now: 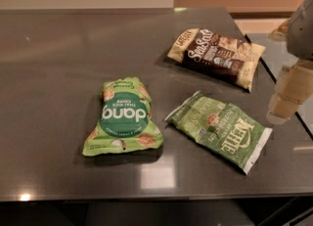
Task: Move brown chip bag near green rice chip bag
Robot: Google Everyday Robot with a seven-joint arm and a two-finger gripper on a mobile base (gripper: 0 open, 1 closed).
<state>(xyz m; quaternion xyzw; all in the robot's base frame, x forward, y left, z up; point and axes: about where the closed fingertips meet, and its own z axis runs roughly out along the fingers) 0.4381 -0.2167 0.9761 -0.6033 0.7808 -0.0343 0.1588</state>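
The gripper [283, 103] shows at the right edge of the view, about halfway down, with a piece of the arm [302, 24] above it. The arm piece is a smooth, pale grey shell with a rounded lower corner, cut off at the edge of the view. Under it the gripper is cream to light tan. It is built of blocky, stacked segments that step down and to the left, each a little narrower than the one above. Thin darker seams divide the segments. The lowest block has a paler, whitish underside. The surfaces look matte and plain in colour.
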